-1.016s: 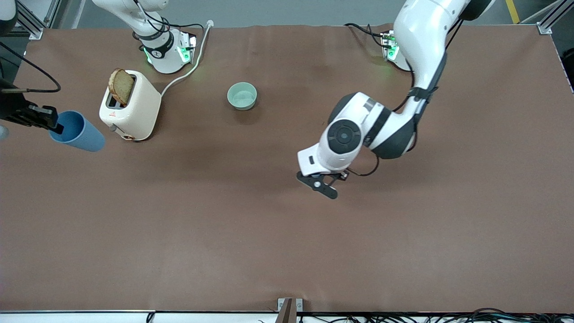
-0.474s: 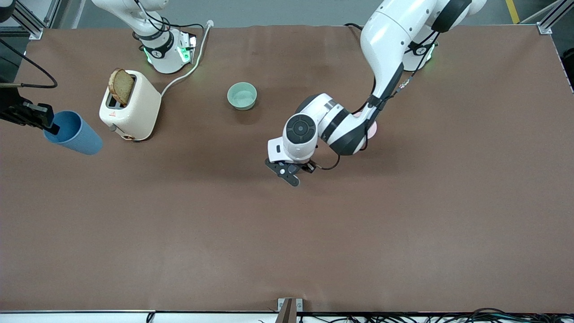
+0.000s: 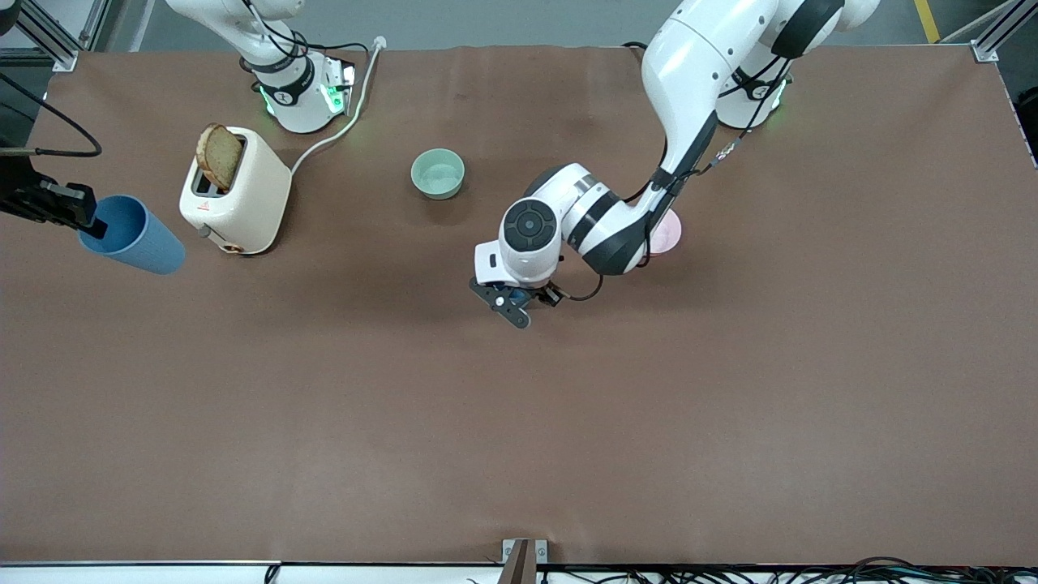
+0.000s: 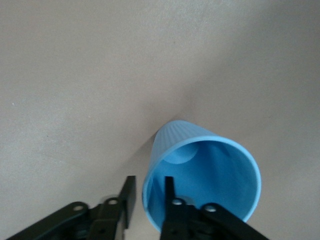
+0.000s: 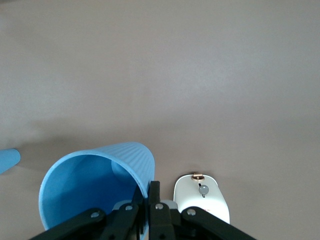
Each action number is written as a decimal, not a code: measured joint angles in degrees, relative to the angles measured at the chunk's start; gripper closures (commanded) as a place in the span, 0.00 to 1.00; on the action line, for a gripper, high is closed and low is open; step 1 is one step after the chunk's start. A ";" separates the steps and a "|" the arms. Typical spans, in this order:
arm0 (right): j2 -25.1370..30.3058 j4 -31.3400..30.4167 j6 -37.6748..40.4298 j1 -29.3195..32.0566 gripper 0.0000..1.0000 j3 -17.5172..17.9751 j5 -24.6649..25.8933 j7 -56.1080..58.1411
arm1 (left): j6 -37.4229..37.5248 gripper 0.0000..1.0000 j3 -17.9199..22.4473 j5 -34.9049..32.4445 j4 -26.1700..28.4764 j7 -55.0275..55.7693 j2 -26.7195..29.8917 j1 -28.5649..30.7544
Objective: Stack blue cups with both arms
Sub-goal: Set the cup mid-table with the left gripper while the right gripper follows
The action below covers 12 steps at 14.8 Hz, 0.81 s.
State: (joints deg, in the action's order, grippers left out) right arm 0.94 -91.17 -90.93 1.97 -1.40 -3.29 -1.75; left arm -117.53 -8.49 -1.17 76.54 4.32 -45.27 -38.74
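You have a cream toaster point(image 3: 235, 191) standing near the table's top edge toward the right arm's end, with one slice of brown bread point(image 3: 220, 156) sticking up out of a slot. Its white cord point(image 3: 340, 122) runs off toward the top edge. Note the mint-green bowl point(image 3: 438, 173), upright and apart from the toaster, nearer the middle of the table's top edge. A pink bowl point(image 3: 670, 232) sits toward the left arm's end from the green one; you see only part of its rim. The brown table point(image 3: 519, 438) is otherwise bare along the bottom edge.

Robotics lab, brown-covered table point(image 3: 730, 422), aluminium frame rails point(image 3: 49, 36), loose cables point(image 3: 811, 572), toaster point(image 3: 235, 191) as prop
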 measured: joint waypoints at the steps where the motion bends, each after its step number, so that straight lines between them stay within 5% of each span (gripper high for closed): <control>1: -0.09 0.04 0.20 0.01 0.95 -0.01 0.00 0.01 | 0.00 0.00 0.00 0.00 -0.37 0.00 0.10 0.00; 7: -0.35 0.04 0.48 0.05 0.95 -0.02 0.02 0.01 | 6.05 0.00 0.90 0.00 -2.93 0.20 7.98 1.95; 12: -1.17 0.03 -1.61 -5.12 0.96 0.39 -0.14 -5.34 | 12.03 0.00 1.21 -0.01 -2.97 -0.03 18.06 13.24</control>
State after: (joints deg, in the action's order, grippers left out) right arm -0.23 -91.15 -92.54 -3.15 -1.01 -3.44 -7.09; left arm -105.50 -7.29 -1.18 73.56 4.29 -27.21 -25.50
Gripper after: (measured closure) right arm 0.947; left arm 0.000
